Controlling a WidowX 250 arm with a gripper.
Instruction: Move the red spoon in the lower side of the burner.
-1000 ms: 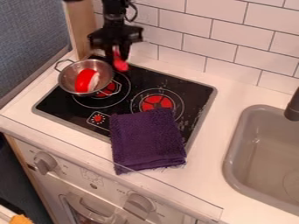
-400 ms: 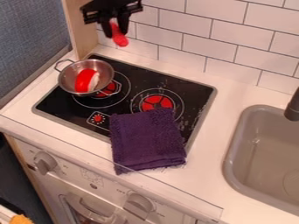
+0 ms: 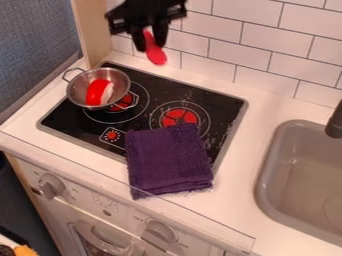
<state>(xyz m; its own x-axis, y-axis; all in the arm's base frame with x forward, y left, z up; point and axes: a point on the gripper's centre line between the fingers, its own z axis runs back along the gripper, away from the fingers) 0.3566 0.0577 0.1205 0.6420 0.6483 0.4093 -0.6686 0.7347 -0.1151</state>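
My gripper point(image 3: 151, 41) is at the top of the view, above the back left edge of the stove, shut on the red spoon point(image 3: 155, 54). The spoon hangs down between the fingers, its rounded end lowest and clear of the surface. Below lies the black burner plate point(image 3: 187, 96), with a red-centred ring at the left, partly under a pot, and another ring at the middle right.
A metal pot point(image 3: 78, 86) with a red and white item point(image 3: 99, 92) inside stands on the left ring. A purple cloth point(image 3: 168, 160) covers the plate's lower front part. The grey sink point(image 3: 267, 175) is at the right, the tiled wall behind.
My gripper has risen from behind the pot with the spoon, then shifted right and slightly down. The pot and cloth have stayed where they were.
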